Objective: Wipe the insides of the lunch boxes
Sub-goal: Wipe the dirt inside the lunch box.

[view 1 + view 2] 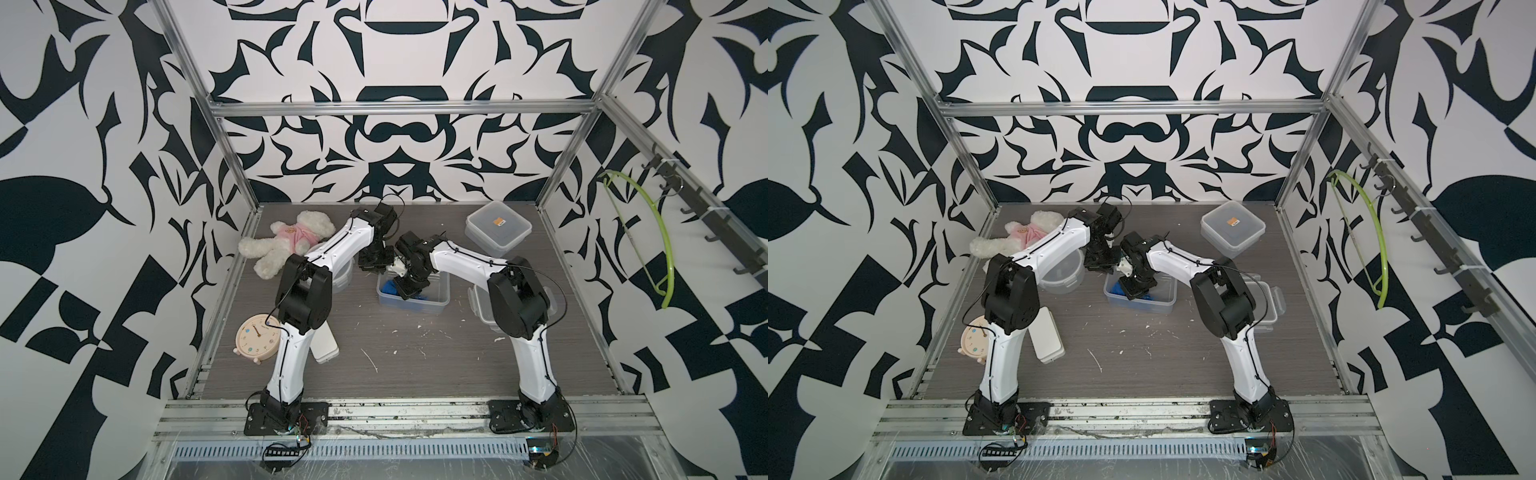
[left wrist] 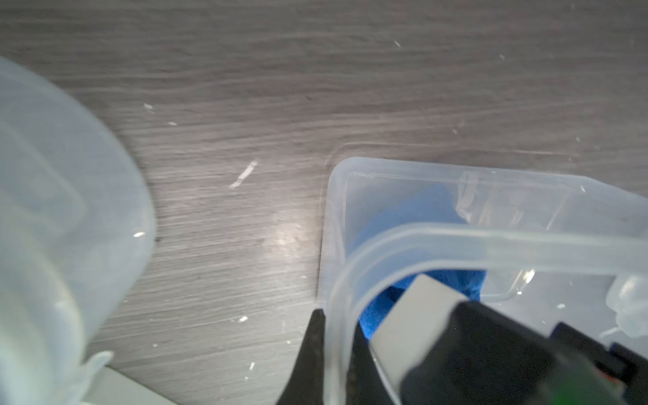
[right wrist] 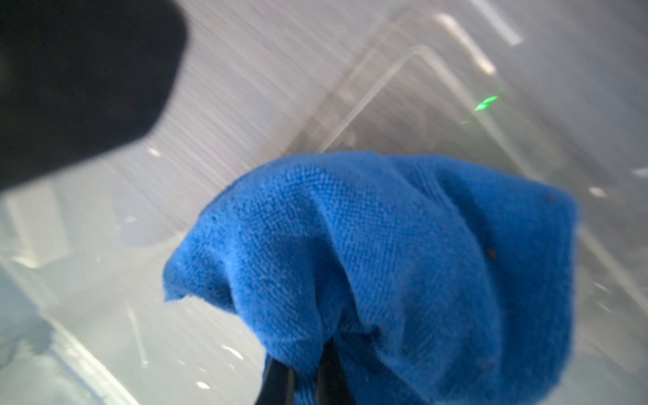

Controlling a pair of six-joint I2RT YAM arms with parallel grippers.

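Lunch boxes sit at three spots around the grippers. The open rectangular lunch box (image 1: 436, 293) lies on the grey tabletop (image 1: 415, 365), directly beneath both of them.

The left arm (image 1: 338, 245) rises from its base, folds at a high elbow and reaches forward. Its wrist bends steeply down, so the left gripper (image 1: 375, 266) points at the table. That gripper is pinched on the box's rim at a corner. In the left wrist view its dark fingers (image 2: 308, 357) squeeze the clear wall from both sides, and the rest of the box stretches away from them.

The right arm (image 1: 465, 259) mirrors this pose, with its elbow up, its forearm angled inward and its wrist dropped. The right gripper (image 1: 409, 291) reaches down inside the same box, close beside the left one. Its jaws are pressed together on a blue cloth (image 3: 385, 263), which bunches out ahead of the fingers (image 3: 277, 382) against the box floor.

The round lunch box (image 1: 1061, 272) stands just to the outer side of the left gripper, partly under that arm's forearm. The closed lunch box (image 1: 498, 228), which has an orange sticker on its lid, sits well beyond the right gripper, on its outer side.
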